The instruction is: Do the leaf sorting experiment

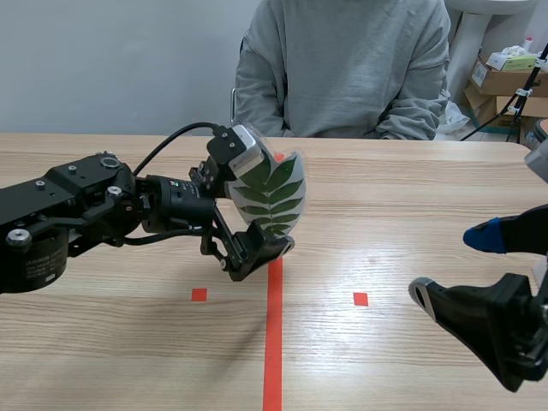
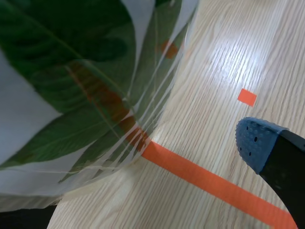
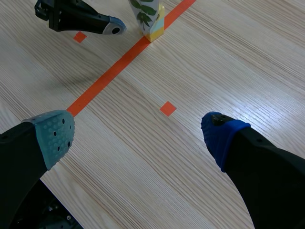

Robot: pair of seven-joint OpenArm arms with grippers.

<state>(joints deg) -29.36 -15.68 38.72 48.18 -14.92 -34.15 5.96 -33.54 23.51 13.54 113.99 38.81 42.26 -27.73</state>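
Finds a clear laminated card (image 1: 279,184) with a green compound leaf sealed inside standing upright over the long orange-red tape line (image 1: 273,334) on the pale wooden table (image 1: 411,197), lower end set in a small yellow block. Places it between the fingers of the left gripper (image 1: 264,199), one above, one below. Reads them as spread, clamping nothing: bare wood between card edge and the blue-padded finger (image 2: 257,143) in the left wrist view. Cannot tell about contact with the other finger, hidden behind the card. Finds the right gripper (image 3: 138,136) likewise spread and empty, high over the table, well apart from the card. Risks a topple: a thin sheet held up by a small block, unpinched, able to tip if knocked and land across the line instead of clearly to one side. Risks a bad grab too: slick, springy laminate, prone to buckling or squirting out if squeezed edge to edge.
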